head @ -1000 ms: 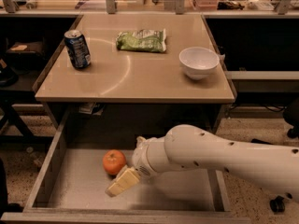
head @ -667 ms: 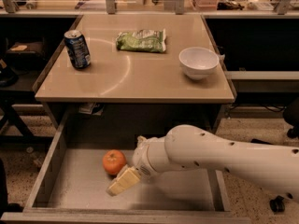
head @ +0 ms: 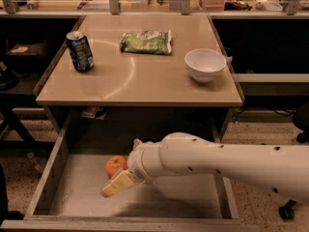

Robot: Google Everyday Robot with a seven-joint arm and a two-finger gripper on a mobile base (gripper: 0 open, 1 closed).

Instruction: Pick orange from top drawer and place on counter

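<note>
In the grey metal top drawer (head: 72, 193), one round orange (head: 114, 165) sits just beside one pale gripper (head: 119, 180), grip open

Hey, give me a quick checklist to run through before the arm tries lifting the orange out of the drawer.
1. Top drawer pulled open: ok.
2. Orange lying in the drawer, in plain sight: ok.
3. Claw down inside the drawer, right beside the orange: ok.
4. Claw's hold on the orange: none, claw open.
5. Free room on the counter in front of the soda can, green bag and white bowl: ok.
</note>
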